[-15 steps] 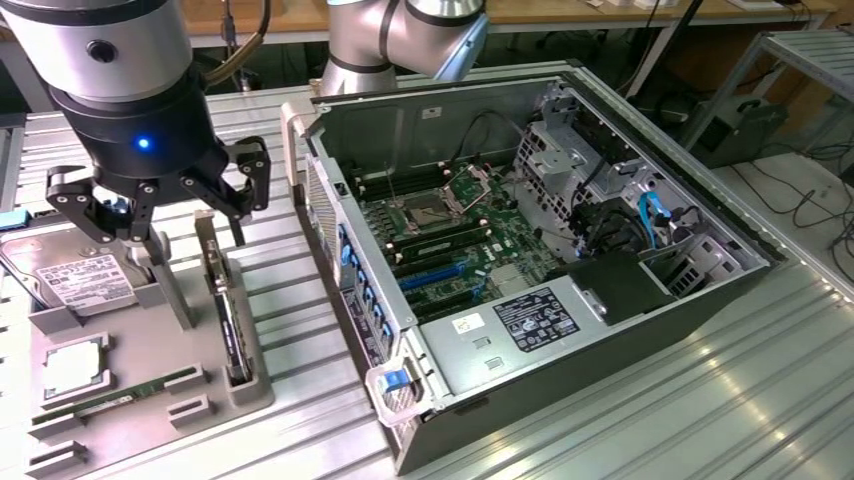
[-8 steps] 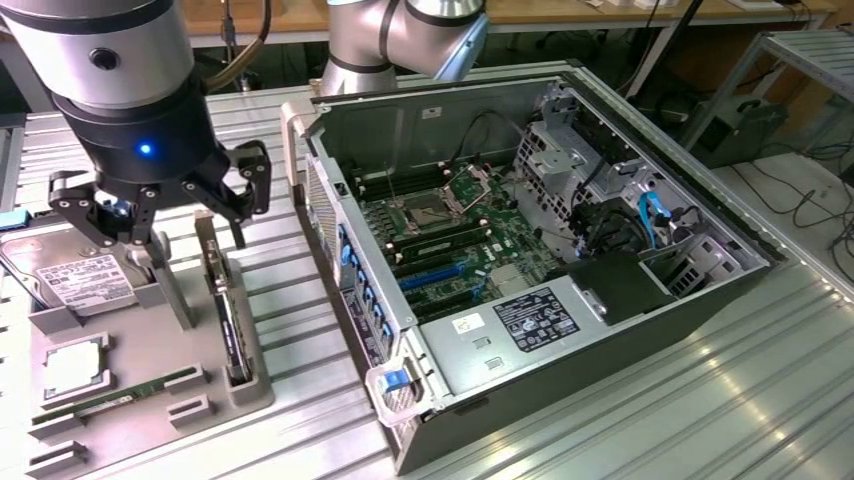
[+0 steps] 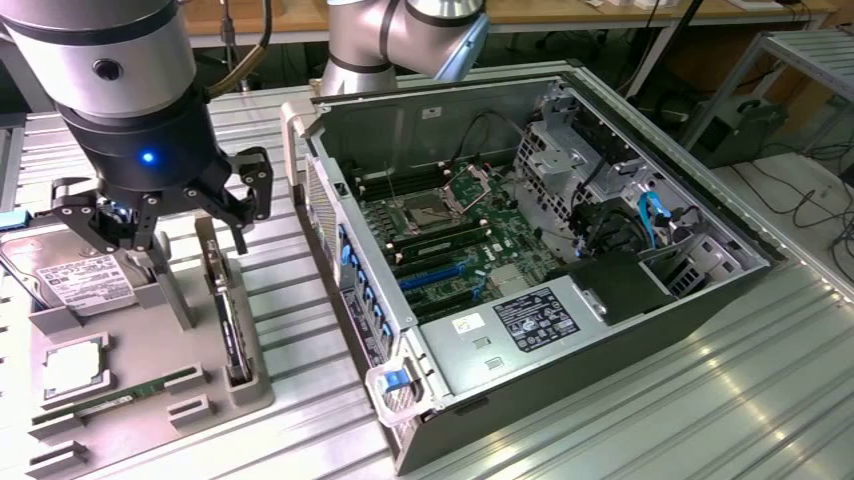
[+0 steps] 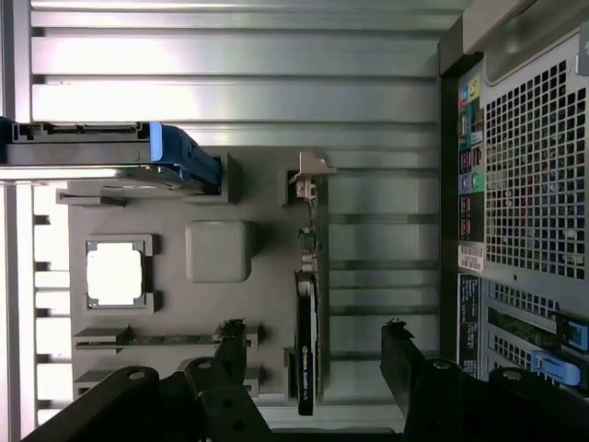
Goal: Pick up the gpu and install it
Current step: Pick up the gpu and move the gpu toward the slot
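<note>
Wrist view looks straight down on the gpu (image 4: pixel 308 313), which stands on its long edge in a narrow slot of the grey parts tray (image 4: pixel 267 304). It is probably stood upright that way so both flat faces are free for a pinch from above. The gripper (image 4: pixel 315 354) is spread wide and grasps nothing: one dark finger sits on each side of the card, both apart from it, so the card lies in the gap between them. In the exterior view the gripper (image 3: pixel 167 215) hangs over the same tray (image 3: pixel 160 340), just above the upright gpu (image 3: pixel 230 320). The open computer case (image 3: pixel 534 250) lies beside the tray on the slatted metal table (image 3: pixel 667 400), side panel off and motherboard (image 3: pixel 461 240) facing up, which looks meant to let a card go in from above. Edge-on, the card is a thin strip, dark with small white print along the thicker half, slimmer and green-tinged beyond, ending in a silver metal bracket. A hard drive (image 4: pixel 101 157), a CPU (image 4: pixel 115 273) and a RAM stick (image 4: pixel 156 338) have seats of their own on the tray.
</note>
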Action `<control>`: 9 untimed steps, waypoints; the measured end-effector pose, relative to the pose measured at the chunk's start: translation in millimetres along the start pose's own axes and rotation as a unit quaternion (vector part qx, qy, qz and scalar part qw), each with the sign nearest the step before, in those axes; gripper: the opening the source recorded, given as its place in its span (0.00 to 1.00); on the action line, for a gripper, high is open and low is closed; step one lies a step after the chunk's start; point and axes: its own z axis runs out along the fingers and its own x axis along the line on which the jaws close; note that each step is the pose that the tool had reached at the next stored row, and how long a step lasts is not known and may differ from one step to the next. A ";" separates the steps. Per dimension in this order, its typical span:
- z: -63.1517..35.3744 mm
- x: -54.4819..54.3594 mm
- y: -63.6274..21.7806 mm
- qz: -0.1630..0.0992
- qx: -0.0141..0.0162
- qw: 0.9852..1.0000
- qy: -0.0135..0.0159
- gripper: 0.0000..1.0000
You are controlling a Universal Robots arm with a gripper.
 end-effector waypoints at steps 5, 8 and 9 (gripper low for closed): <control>1.9 0.0 -3.5 0.000 0.000 1.000 0.000 0.70; 3.1 0.1 -5.2 0.000 0.000 1.000 0.000 0.70; 3.3 0.1 -5.5 0.000 0.000 1.000 0.000 0.70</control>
